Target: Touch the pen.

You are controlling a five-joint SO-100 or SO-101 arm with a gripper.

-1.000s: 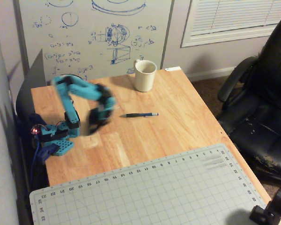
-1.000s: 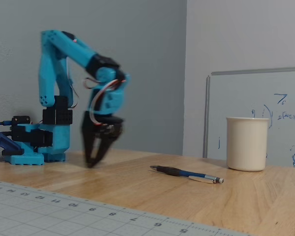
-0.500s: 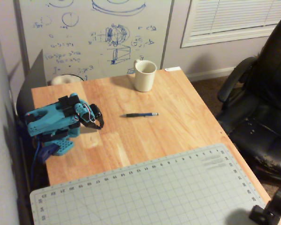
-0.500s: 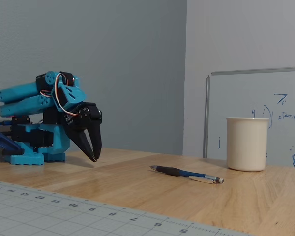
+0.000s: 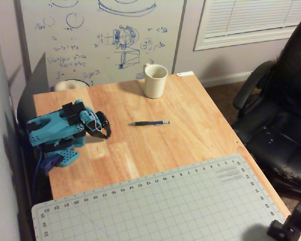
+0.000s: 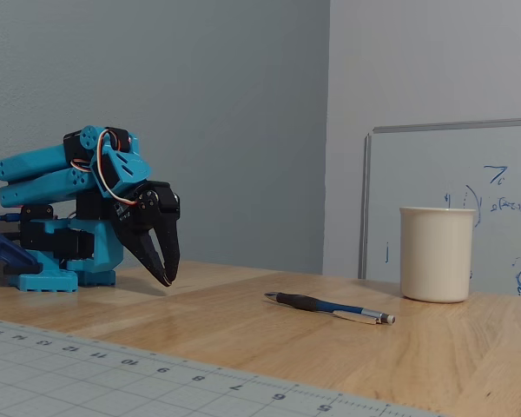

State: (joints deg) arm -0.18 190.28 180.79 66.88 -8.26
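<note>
**Arm folded low, pen untouched**

Folded down over its base is how the arm is now seen, where a second ago it was raised and blurred in motion; since half a second ago nothing is seen to have shifted. The hand (image 6: 167, 280) is pointed down at the tabletop (image 6: 243, 321), tips just above the wood, with its two dark fingers (image 6: 150, 252) drawn nearly together and nothing held between them. In the overhead view the hand (image 5: 108, 134) is tucked close to the blue base. The pen (image 6: 328, 307) is left lying flat, well apart from the hand, on the side away from the base; in the overhead view the pen (image 5: 151, 122) is found between the hand and the cream mug (image 5: 155, 81), nearer the hand. No contact is made. It is judged that the arm is parked at rest.
</note>
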